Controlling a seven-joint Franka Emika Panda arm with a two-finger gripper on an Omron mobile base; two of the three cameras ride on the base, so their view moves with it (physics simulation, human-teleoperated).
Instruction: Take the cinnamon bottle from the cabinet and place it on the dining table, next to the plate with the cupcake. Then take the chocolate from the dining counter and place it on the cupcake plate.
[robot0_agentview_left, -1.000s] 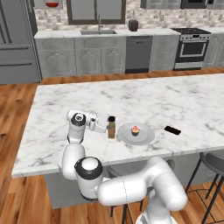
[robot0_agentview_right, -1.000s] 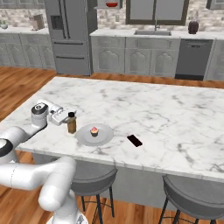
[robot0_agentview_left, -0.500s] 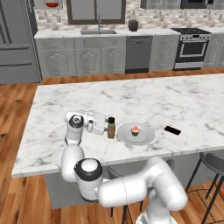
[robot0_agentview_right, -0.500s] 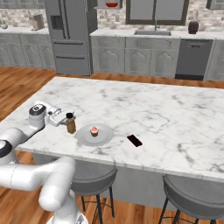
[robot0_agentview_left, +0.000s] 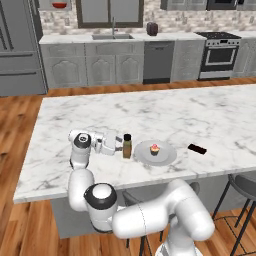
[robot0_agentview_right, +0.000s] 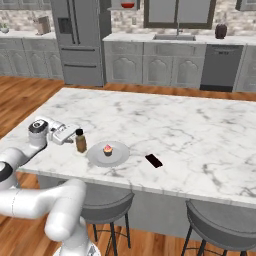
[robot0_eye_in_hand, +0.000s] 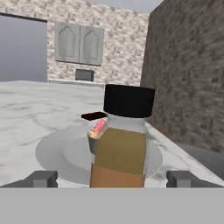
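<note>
On the dining table (robot0_agentview_left: 210, 112), cinnamon bottle (robot0_agentview_left: 127, 146) upright beside the plate (robot0_agentview_left: 167, 155), gripper (robot0_agentview_left: 118, 146) released around it.

White grey-veined marble worktop (robot0_agentview_left: 210, 117), smooth; matt grey plate (robot0_agentview_left: 165, 156); brown cinnamon bottle (robot0_agentview_left: 127, 146) with matt black cap.

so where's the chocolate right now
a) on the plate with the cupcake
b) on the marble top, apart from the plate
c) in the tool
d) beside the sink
b: the chocolate lies flat on the marble top, clear of the plate, on the far side from the bottle.
</note>
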